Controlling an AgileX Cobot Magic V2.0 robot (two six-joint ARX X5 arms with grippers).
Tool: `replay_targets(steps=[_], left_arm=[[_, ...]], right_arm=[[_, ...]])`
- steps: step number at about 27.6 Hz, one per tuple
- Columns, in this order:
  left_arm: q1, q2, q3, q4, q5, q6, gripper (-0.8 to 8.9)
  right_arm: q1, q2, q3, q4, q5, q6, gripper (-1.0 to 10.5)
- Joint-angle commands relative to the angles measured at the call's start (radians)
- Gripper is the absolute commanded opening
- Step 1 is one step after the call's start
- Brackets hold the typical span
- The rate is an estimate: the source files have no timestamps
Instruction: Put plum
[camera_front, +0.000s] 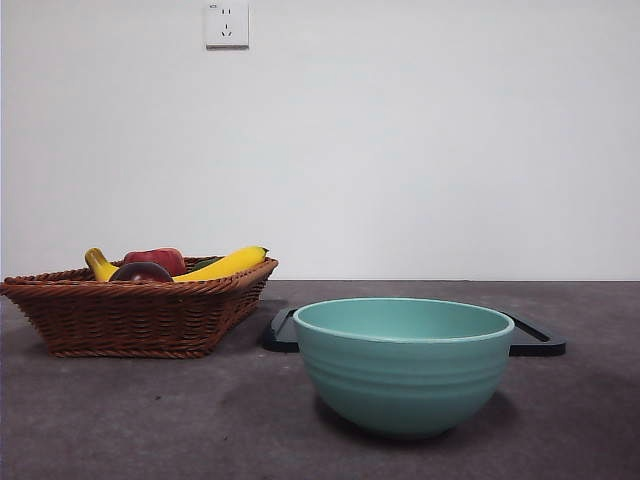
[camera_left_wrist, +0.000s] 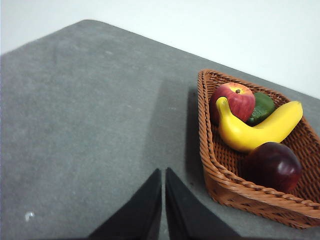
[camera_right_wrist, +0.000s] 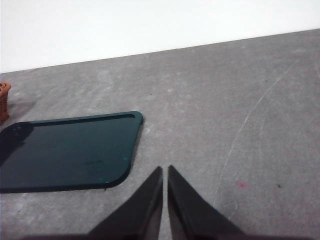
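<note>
Left gripper (camera_left_wrist: 163, 200): above grey table, jaws closed, empty | right gripper (camera_right_wrist: 165, 197): same | glossy maroon plum (camera_left_wrist: 272, 166): in brown wicker basket (camera_left_wrist: 235, 190)

In the front view you see only the top of the plum (camera_front: 140, 271); the basket (camera_front: 130, 315) rim hides the rest, along with most of the apple (camera_front: 157, 259) and banana (camera_front: 225, 265). The teal bowl (camera_front: 403, 362) covers the middle of the dark tray (camera_front: 535, 340) behind it. In the left wrist view the basket runs off the right edge, and the green fruit (camera_left_wrist: 262, 106) sits mostly behind the apple and banana. The right wrist view cuts the tray at its left edge and shows just a sliver of basket there.
</note>
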Motion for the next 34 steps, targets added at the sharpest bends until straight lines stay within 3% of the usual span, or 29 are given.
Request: replay_targets(steps=[1, 8, 16, 28, 34], left_arm=[[0.002, -0.002, 0.036, -0.008, 0.004, -0.048, 0.10], [0.002, 0.021, 0.142, -0.081, 0.028, -0.048, 0.10], [0.002, 0.149, 0.337, -0.184, 0.121, -0.024, 0.10], [0.001, 0.489, 0.694, -0.465, 0.416, 0.217, 0.10], [-0.027, 0.630, 0.842, -0.607, 0.526, 0.311, 0.10]], right_arm=[[0.000, -0.003, 0.040, 0.006, -0.002, 0.046, 0.0], [0.000, 0.005, 0.157, -0.023, 0.000, 0.053, 0.0], [0.000, 0.115, 0.399, -0.237, -0.010, 0.040, 0.0], [0.000, 0.443, 0.751, -0.568, -0.224, -0.109, 0.0], [0.034, 0.580, 0.893, -0.706, -0.341, -0.148, 0.1]])
